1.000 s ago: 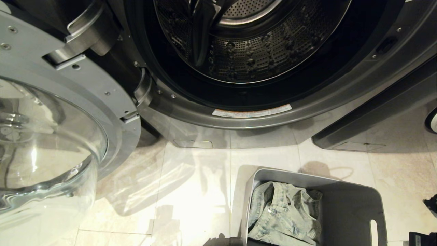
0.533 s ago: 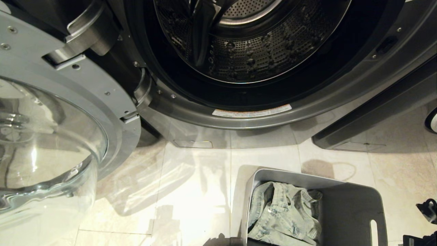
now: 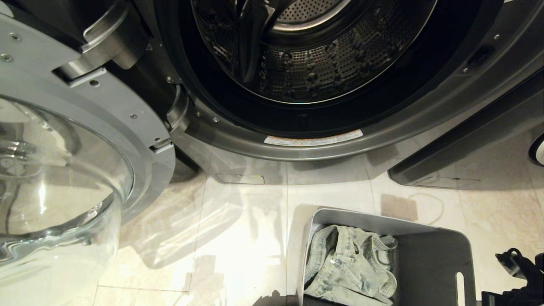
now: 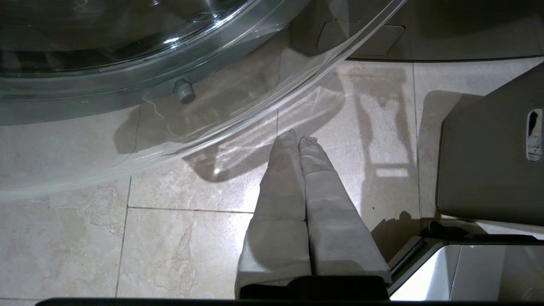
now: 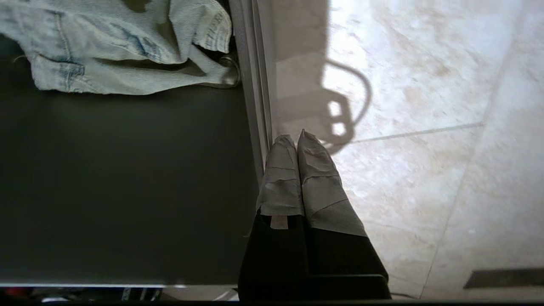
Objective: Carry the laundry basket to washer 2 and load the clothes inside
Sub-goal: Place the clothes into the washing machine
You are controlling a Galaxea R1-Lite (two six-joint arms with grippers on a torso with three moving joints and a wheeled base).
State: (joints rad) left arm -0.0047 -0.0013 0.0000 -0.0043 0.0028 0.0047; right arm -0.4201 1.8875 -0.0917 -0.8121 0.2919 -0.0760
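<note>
The grey laundry basket sits on the tile floor in front of a dark grey front-load washer. The washer's drum is open, and no number label shows. The clothes, a pale washed denim garment, lie at the basket's left end. My right gripper is shut and empty. Its tips are just outside the basket's rim, over the floor, with the denim farther along inside. The right arm shows at the lower right. My left gripper is shut and empty above the floor, left of the basket's outer wall.
The washer's glass door hangs open at the left, and its bowl juts out over the floor near my left gripper. A second dark grey machine stands to the right. Pale tile floor lies between the door and the basket.
My right arm has come further into the head view from the lower right. The basket has shifted slightly to the left. The left arm has not moved.
</note>
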